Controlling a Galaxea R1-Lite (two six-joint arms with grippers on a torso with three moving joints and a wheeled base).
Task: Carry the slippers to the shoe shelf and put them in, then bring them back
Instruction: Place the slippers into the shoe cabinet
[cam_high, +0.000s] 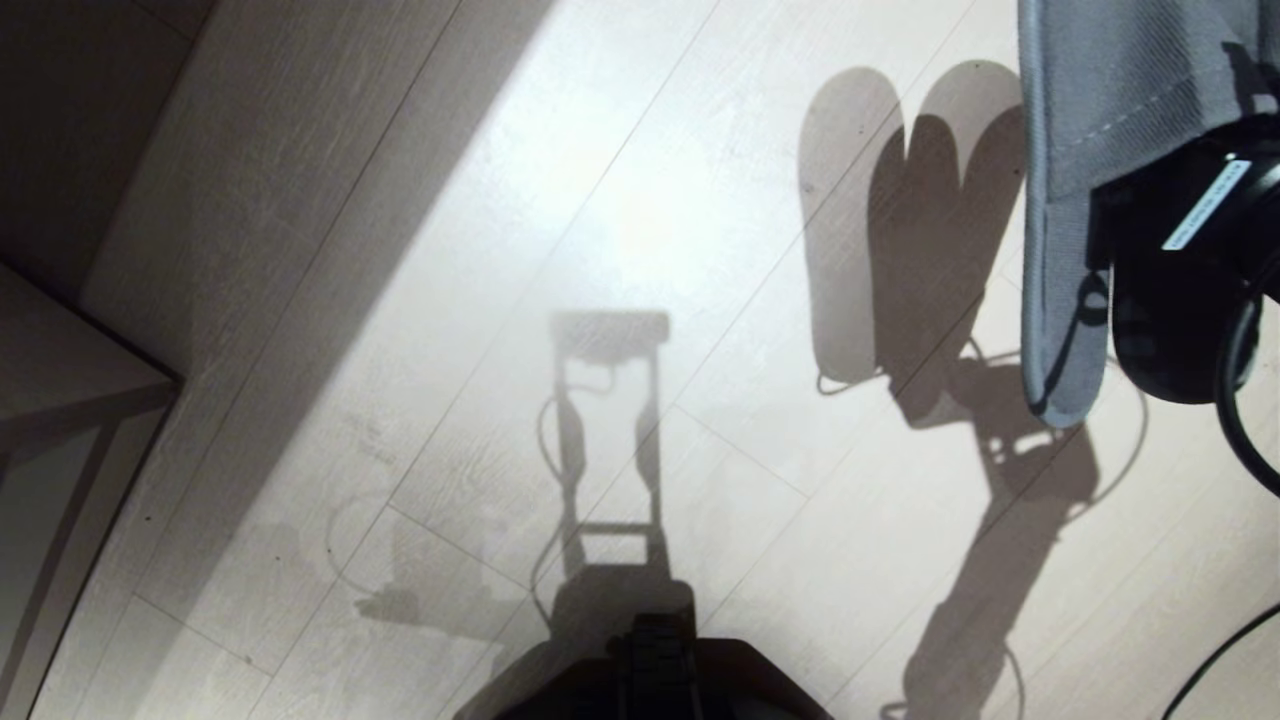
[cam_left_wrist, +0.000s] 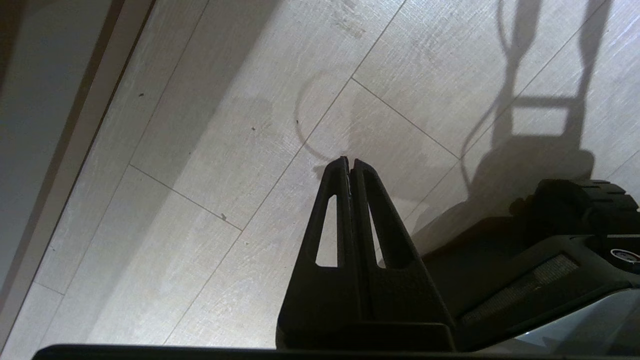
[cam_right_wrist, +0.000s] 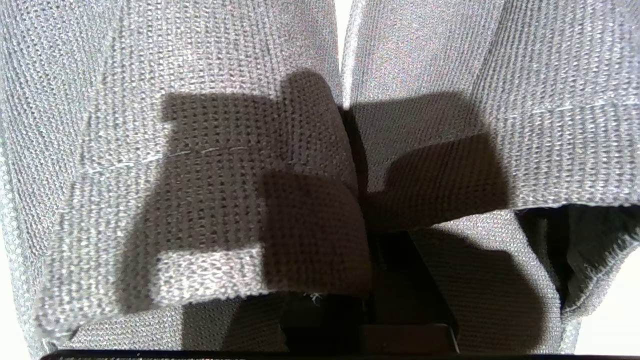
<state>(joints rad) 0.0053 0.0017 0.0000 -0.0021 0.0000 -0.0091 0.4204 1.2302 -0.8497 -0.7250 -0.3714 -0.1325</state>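
Shoe shelf edge at far left, floor between. Left gripper idle, jaws clenched on nothing. Right gripper jaws clamp both slippers, hanging off the floor at right. Carry steadily, keep soles clear of floor, don't loosen grip.

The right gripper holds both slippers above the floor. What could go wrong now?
1. The right gripper pinches only the soft inner edges of the slippers; one could slip out while carried.
2. The hanging slippers fill the right wrist view, so placing them may be hard to judge.
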